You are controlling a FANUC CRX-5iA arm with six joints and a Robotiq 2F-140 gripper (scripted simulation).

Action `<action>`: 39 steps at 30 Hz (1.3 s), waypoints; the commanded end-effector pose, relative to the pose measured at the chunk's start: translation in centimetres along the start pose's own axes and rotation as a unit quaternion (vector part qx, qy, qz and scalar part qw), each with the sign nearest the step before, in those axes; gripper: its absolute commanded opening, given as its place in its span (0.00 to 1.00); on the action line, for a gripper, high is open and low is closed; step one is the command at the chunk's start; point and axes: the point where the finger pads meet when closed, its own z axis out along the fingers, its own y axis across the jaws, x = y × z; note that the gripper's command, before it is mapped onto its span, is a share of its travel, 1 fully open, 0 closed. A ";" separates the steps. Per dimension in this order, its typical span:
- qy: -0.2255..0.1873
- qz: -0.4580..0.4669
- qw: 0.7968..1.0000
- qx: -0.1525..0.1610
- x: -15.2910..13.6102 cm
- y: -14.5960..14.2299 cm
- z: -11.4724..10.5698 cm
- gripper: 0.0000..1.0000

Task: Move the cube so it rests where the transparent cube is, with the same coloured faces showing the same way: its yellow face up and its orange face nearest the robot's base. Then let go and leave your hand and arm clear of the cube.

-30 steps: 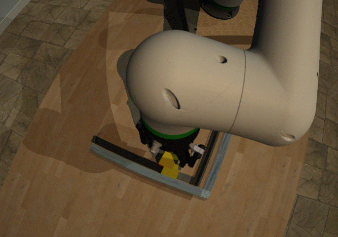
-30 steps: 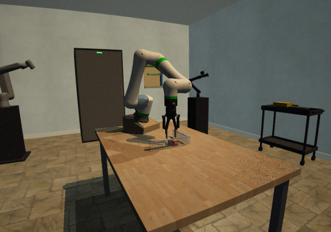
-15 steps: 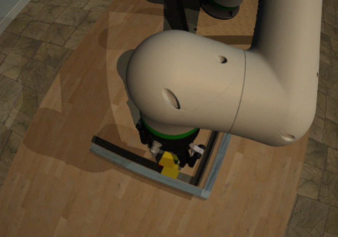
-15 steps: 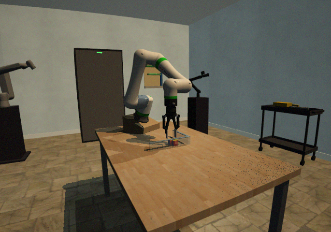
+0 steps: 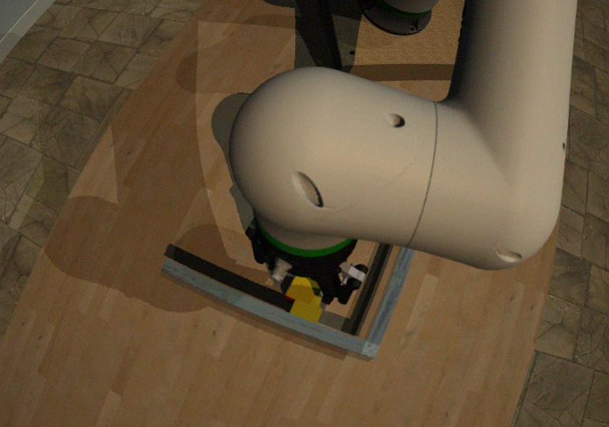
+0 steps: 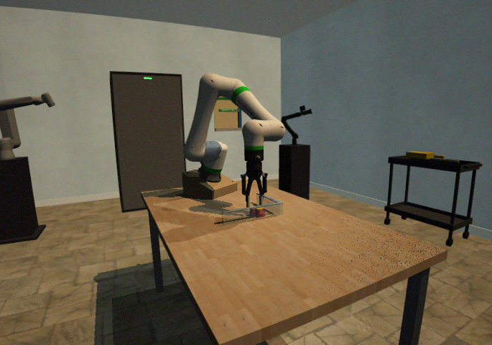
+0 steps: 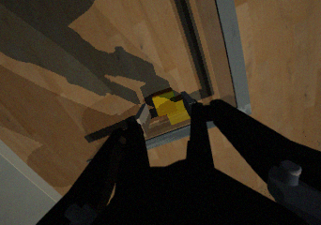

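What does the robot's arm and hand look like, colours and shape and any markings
The arm has smooth, rounded cream-white links with bright green bands at the joints and small round recesses in the shell. The hand is black, with two long slim linkage fingers and pale grey bolts at its side. No loose cables show.
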 end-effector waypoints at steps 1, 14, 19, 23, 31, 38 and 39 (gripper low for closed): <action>0.000 0.000 1.000 0.000 0.0 0.0 0.7 0.41; 0.000 0.000 1.000 0.000 0.0 0.0 3.0 0.41; 0.000 0.000 1.000 0.000 0.0 0.0 3.0 0.41; 0.000 0.000 1.000 0.000 0.0 0.0 3.0 0.41; 0.000 0.000 1.000 0.000 0.0 0.0 3.0 0.00; 0.000 0.000 1.000 0.000 0.0 0.0 3.0 0.00; 0.000 0.000 1.000 0.000 0.0 0.0 3.0 0.00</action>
